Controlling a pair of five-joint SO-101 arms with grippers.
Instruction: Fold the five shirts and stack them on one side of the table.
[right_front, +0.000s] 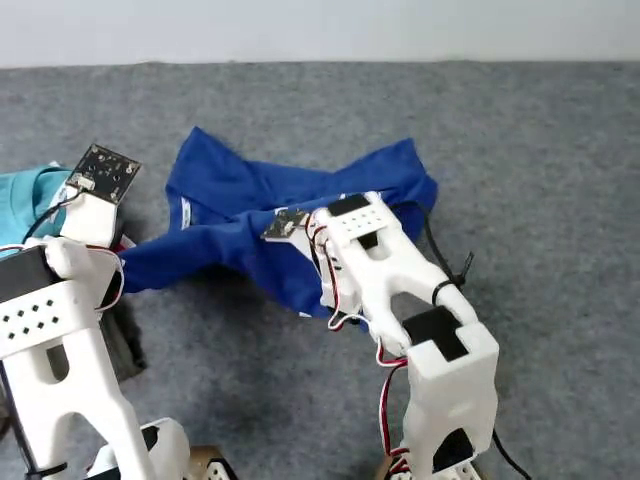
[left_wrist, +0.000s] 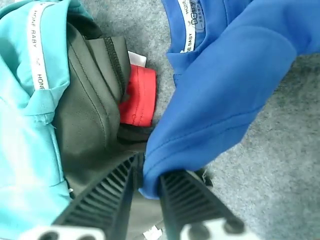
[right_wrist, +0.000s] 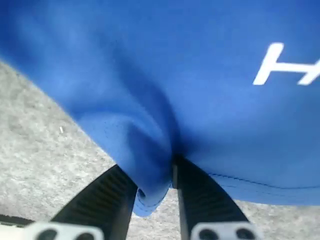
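Note:
A blue shirt (right_front: 290, 205) lies crumpled across the middle of the grey table. My left gripper (left_wrist: 149, 186) is shut on the end of its sleeve (left_wrist: 220, 100), at the table's left beside a pile of other shirts. My right gripper (right_wrist: 156, 192) is shut on a fold of the blue shirt's hem (right_wrist: 150, 165), near the table's middle. In the high view the right arm (right_front: 375, 255) rests over the shirt's near edge and the left arm (right_front: 85, 225) stands at the sleeve's end.
At the left edge lie a teal shirt (left_wrist: 25, 115), a dark olive shirt (left_wrist: 90, 115) and a red one (left_wrist: 137, 95), overlapping. The teal shirt (right_front: 25, 195) also peeks out behind the left arm. Bare grey table (right_front: 540, 200) stretches to the right.

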